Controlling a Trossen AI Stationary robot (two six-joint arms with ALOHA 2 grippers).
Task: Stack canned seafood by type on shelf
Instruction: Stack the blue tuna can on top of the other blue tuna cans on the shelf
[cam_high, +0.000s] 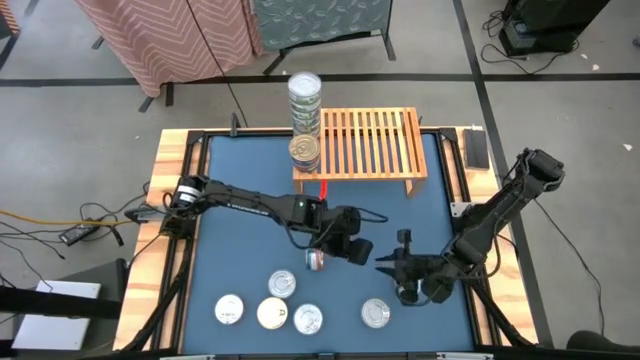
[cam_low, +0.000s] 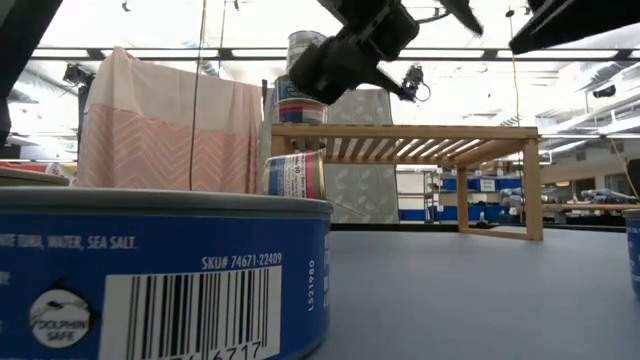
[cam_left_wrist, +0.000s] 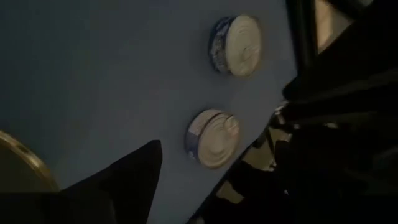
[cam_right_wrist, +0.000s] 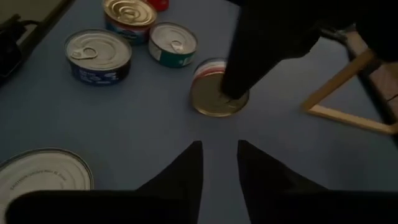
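A blue-labelled can (cam_low: 150, 280) fills the low view. We judge the left claw (cam_high: 345, 245), fingers apart, is nearest the gold-topped can (cam_high: 315, 260). The right claw (cam_high: 400, 268) is slightly parted, empty.

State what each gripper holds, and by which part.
Right gripper: nothing. Left gripper: nothing.

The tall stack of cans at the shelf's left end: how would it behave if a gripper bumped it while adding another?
The tall stack of cans is several tins high on a narrow footprint, so it would probably tip or shed upper tins under a sideways nudge. It rests on the slatted shelf, which may add wobble. The tins look rigid metal, so they would likely slide or fall rather than deform.
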